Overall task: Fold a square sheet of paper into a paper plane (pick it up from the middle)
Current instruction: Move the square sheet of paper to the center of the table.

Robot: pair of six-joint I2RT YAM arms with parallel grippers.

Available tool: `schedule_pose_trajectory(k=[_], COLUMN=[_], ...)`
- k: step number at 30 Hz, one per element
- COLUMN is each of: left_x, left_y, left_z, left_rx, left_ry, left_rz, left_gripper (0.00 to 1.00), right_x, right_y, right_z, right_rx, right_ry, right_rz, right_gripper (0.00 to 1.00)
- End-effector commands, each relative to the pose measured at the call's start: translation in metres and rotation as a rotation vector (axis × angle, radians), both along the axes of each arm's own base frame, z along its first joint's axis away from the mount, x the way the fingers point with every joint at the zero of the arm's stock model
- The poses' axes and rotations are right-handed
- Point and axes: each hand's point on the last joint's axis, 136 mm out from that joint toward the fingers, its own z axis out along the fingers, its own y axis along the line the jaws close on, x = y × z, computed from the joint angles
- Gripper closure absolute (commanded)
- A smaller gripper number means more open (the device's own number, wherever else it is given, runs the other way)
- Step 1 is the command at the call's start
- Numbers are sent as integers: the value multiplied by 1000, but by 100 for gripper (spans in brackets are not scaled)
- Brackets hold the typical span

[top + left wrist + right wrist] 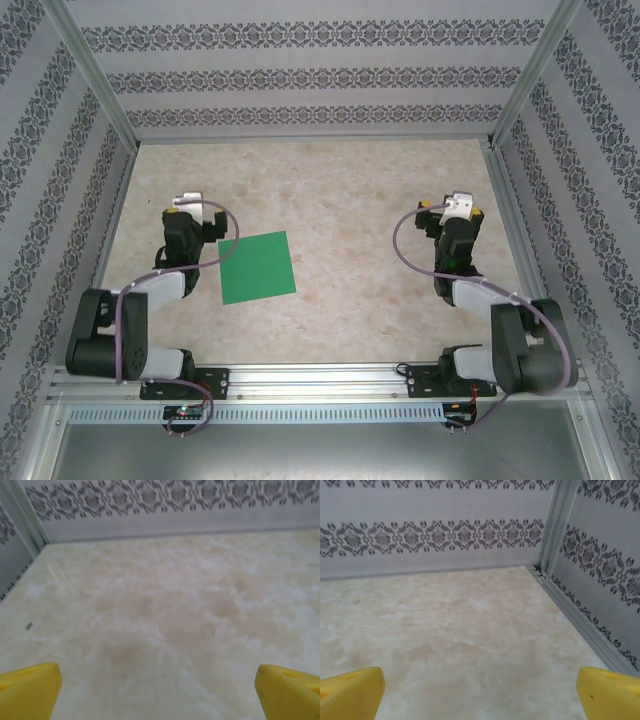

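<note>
The square sheet of thin bright green paper (257,267) lies flat and unfolded on the pale marbled beige desk (350,190), turned slightly out of line with the desk's edges. No crease shows on it, so by my reading the task stands at its very first step: the pick-up from the middle, with no fold yet made.

The left pincer (195,212) sits just beside the sheet's far left corner, above the desk and not touching the paper. In the left wrist view the left pincer (159,692) is released, its yellow fingertips (27,690) spread wide with bare desk between them, looking past the sheet toward the grey patterned walls (300,75). The right pincer (450,208) is well apart from the sheet, off to its right and a little farther back. In its own wrist view the right pincer (480,695) is likewise released and holds nothing, its yellow fingertips (350,692) wide apart.

The next move seems to belong to the left arm, being the nearer. It calls for swinging the pincer back and over the sheet's centre, tipping it downward, and lowering until the fingertips press the paper. Because the sheet is thin and flush with the desk, the fingers will likely need to pinch inward to bunch up a small ridge at the middle before anything can be lifted.
</note>
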Motion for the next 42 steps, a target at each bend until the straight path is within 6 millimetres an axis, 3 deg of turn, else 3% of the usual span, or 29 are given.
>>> schedule_pose_trajectory(k=[1,8,13,21,26,31,36,42], left_x=[-9,-28,-34,-33,-30,-28,-31,-33], left_y=[5,11,6,11,9,16,24,30], left_z=[17,60,73,58,42,32,28,25], left_rx=[-34,-158,-221,-260,-313,-390,-392,-390], left_ry=[57,86,140,250,345,380,398,399], left_rz=[57,139,133,204,218,241,265,281], left_gripper=[0,0,0,0,0,0,0,0], right_x=[-1,2,12,15,-3,-26,-34,-37], right_y=[6,50,111,228,304,364,401,412], right_z=[23,37,35,-13,-41,-70,-90,-116], right_rx=[22,197,228,47,-40,-191,-310,-371], right_ry=[36,185,316,541,660,733,774,832], right_rz=[-22,13,111,321,498,618,661,686], right_gripper=[2,2,2,2,2,2,2,2])
